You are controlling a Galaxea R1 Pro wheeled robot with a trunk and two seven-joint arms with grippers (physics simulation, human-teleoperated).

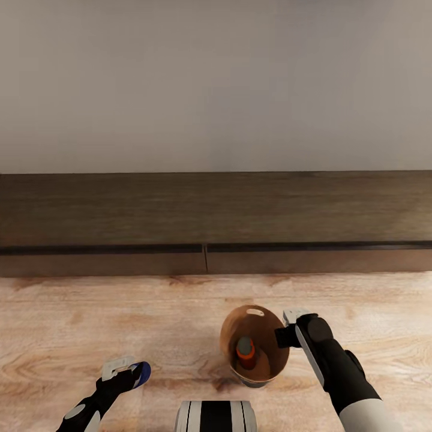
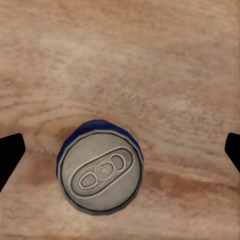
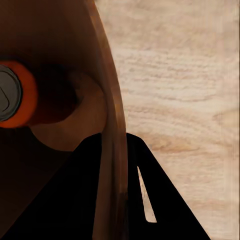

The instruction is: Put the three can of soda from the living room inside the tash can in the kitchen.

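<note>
- Through the head camera I face a long dark wood cabinet point(image 1: 216, 222) against a plain pale wall point(image 1: 216, 84), with light wood plank floor point(image 1: 150, 312) running from its base toward me.
- My right gripper point(image 1: 287, 336) is closed on the rim of the bin point(image 1: 273, 360). In the right wrist view the brown wall point(image 3: 114, 150) of the bin runs between the two dark fingers point(image 3: 165, 200), one inside and one outside, pinching it.
- The bin is tilted, its brown inside turned up toward the head camera, the oval handle slot point(image 1: 255, 311) at the far side of the rim. I cannot tell whether its base touches the floor.
- One orange can point(image 1: 245, 353) is inside the bin, grey top visible; from the right wrist it sits low against the brown interior point(image 3: 20, 95).
- My left gripper point(image 1: 129, 373) is low over the floor to the left of the bin, well apart from it, at the blue can point(image 1: 143, 373).
- From the left wrist I look straight down on the blue can point(image 2: 100, 167), upright on the planks, pull tab facing the camera. The two dark fingertips point(image 2: 10, 155) stand at either side, spread wide, with clear floor between each and the can, so this gripper is open and holds nothing.
</note>
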